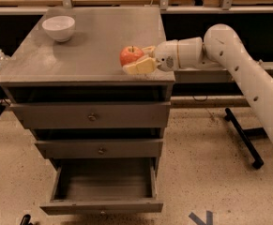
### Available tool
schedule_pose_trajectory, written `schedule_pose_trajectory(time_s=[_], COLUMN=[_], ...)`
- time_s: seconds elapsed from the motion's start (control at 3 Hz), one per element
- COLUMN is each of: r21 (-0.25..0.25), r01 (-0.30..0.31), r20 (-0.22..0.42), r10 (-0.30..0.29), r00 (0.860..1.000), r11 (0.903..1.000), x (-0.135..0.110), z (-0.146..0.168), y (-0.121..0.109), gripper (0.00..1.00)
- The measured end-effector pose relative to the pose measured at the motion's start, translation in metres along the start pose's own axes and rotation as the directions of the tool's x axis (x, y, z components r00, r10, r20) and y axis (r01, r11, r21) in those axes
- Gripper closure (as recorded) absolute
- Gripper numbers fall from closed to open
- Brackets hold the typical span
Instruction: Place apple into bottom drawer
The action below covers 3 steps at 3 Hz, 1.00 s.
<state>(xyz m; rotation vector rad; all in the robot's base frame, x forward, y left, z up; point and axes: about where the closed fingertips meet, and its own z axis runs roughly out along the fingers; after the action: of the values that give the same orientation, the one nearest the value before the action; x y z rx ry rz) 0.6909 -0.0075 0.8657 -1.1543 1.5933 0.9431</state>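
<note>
The red apple (pixel 131 55) with yellow patches is held between the cream fingers (pixel 140 66) of my gripper (pixel 137 59), just above the front right part of the grey cabinet top (pixel 79 50). My white arm reaches in from the right. The gripper is shut on the apple. The bottom drawer (pixel 103 186) is pulled open below and its inside is bare. The middle and top drawers are shut.
A white bowl (pixel 58 27) stands at the back left of the cabinet top. A small pump bottle (pixel 1 56) sits left of the cabinet. A black stand leg (pixel 241 135) lies on the speckled floor to the right. A workbench runs behind.
</note>
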Motion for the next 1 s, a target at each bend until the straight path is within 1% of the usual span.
schedule_pose_trajectory(time_s=[0.33, 0.67, 1.0], r21=[-0.025, -0.077, -0.080], r01=[0.023, 0.097, 0.091], r20=[0.035, 0.076, 0.069], r10=[-0.022, -0.091, -0.086], r00=[0.999, 0.993, 0.994], r11=[0.9994, 0.9924, 0.9926], x=[0.020, 0.032, 0.042], z=[0.003, -0.002, 0.002], y=[0.036, 0.094, 0.094], gripper=[1.00, 1.00, 1.00])
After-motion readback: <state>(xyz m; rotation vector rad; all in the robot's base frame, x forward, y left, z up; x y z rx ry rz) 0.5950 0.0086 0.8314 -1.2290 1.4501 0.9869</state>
